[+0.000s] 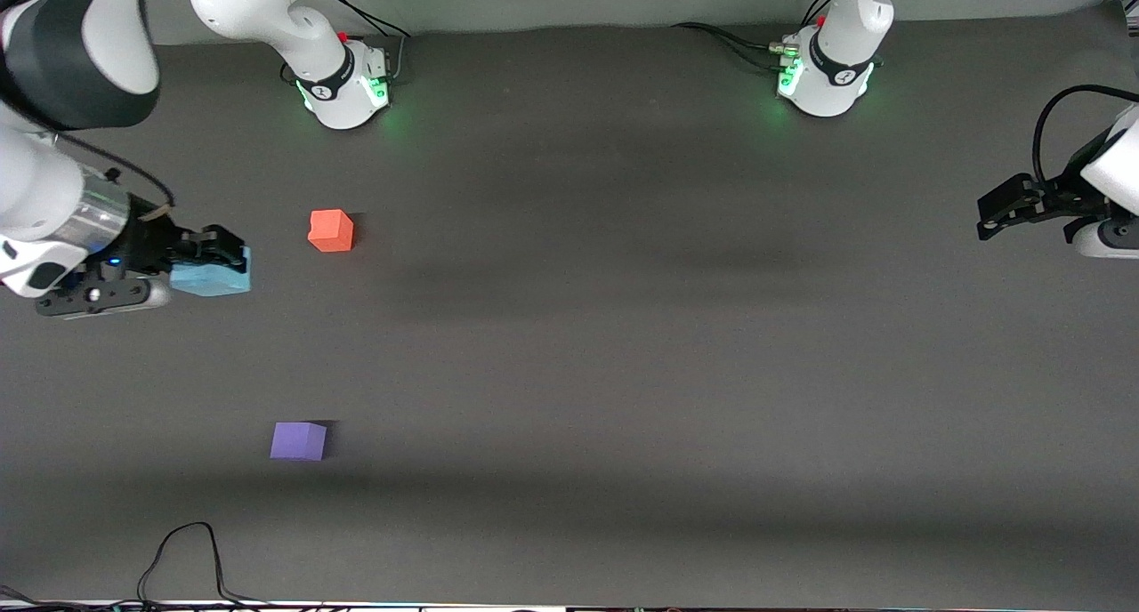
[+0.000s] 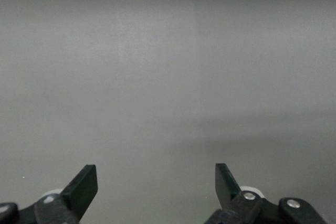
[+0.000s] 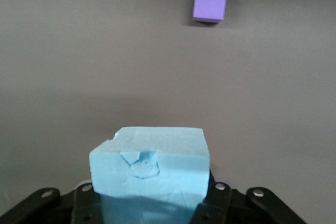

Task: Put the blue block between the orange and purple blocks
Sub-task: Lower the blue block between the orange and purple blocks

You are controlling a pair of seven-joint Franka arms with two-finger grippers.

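Carrying is the step in hand: the right gripper (image 1: pixel 214 254) is clamped on the blue block (image 1: pixel 212 277), held above the table (image 1: pixel 623 327) near the right arm's edge, beside the orange block (image 1: pixel 331 230); the purple block (image 1: pixel 298 440) lies toward the front edge; next, judge the gap between them and lower there; the left gripper (image 1: pixel 1001 210) waits spread and empty.

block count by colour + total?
Blue block: 1, held in the right gripper
Orange block: 1, on the table
Purple block: 1, on the table, nearer to the front camera than the orange block
Total: 3 blocks
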